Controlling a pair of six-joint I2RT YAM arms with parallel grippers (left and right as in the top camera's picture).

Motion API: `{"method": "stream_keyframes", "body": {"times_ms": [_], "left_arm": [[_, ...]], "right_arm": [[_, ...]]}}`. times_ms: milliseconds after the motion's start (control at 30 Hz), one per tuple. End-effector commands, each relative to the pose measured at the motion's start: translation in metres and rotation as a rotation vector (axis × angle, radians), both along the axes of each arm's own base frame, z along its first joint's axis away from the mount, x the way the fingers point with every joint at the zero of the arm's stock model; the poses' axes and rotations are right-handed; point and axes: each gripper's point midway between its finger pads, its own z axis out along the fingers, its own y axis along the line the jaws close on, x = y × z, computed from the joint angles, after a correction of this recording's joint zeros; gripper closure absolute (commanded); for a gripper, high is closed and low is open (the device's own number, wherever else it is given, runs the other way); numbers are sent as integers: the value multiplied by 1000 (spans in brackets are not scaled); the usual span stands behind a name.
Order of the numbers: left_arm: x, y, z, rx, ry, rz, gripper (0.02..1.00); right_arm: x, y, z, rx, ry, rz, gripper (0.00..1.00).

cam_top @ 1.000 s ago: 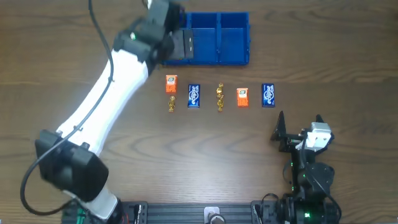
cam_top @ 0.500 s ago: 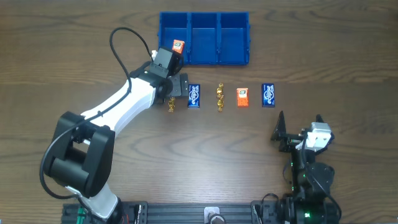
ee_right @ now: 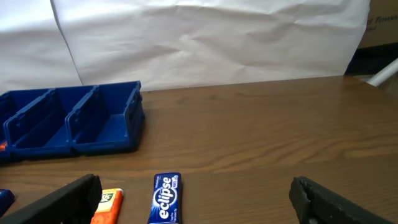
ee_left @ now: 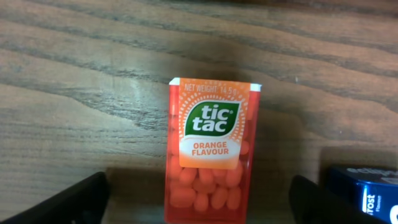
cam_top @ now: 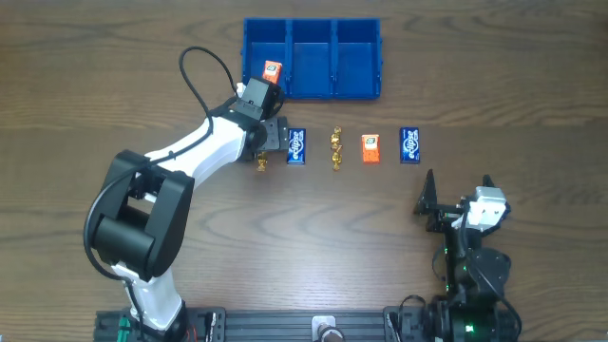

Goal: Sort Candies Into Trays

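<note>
My left hand hangs low over the desk, 2 fingers spread either side of an orange candy box lying flat, unpinched, lined up for a squeeze. A blue packet sits just beside 1 finger, so room is tight there. The 3-bin tray waits near, the path open. My right hand rests spread, well apart.
</note>
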Motion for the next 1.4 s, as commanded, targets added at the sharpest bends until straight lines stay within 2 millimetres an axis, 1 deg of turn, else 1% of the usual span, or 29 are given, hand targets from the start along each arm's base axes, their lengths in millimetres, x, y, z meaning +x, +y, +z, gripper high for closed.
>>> {"method": "stream_keyframes", "body": {"times_ms": [33,133,300,433,533,733,800,833,867,900,967,1033,1133,1233,1267,1333,1400], "left_arm": [[10,4,-1,25,-15,7,215],[10,6,0,40,-20,-7,270],[11,8,-1,56,-24,-6,334],[10,8,-7,62,-14,-6,432],[11,8,-8,61,-14,-6,503],[13,4,-7,53,-30,-9,599],[14,2,-6,51,-35,-13,641],[16,-1,-3,48,-41,-19,684],[17,-4,0,45,-47,-24,704],[19,-8,5,42,-53,-29,717],[22,-16,21,44,-69,-40,774],[28,-23,46,56,-110,-45,783],[45,-34,102,53,-207,-40,768],[61,-37,146,53,-290,-30,761],[68,-39,164,58,-327,-42,766],[78,-41,186,66,-381,-60,766],[85,-37,199,81,-417,-49,759]], "right_arm": [[0,1,0,-12,-1,7,1],[0,1,0,-12,-1,7,1],[0,1,0,-12,-1,7,1],[0,1,0,-12,-1,7,1],[0,1,0,-12,-1,7,1],[0,1,0,-12,-1,7,1],[0,1,0,-12,-1,7,1],[0,1,0,-12,-1,7,1],[0,1,0,-12,-1,7,1],[0,1,0,-12,-1,7,1],[0,1,0,-12,-1,7,1],[0,1,0,-12,-1,7,1],[0,1,0,-12,-1,7,1],[0,1,0,-12,-1,7,1],[0,1,0,-12,-1,7,1],[0,1,0,-12,-1,7,1],[0,1,0,-12,-1,7,1]]}}
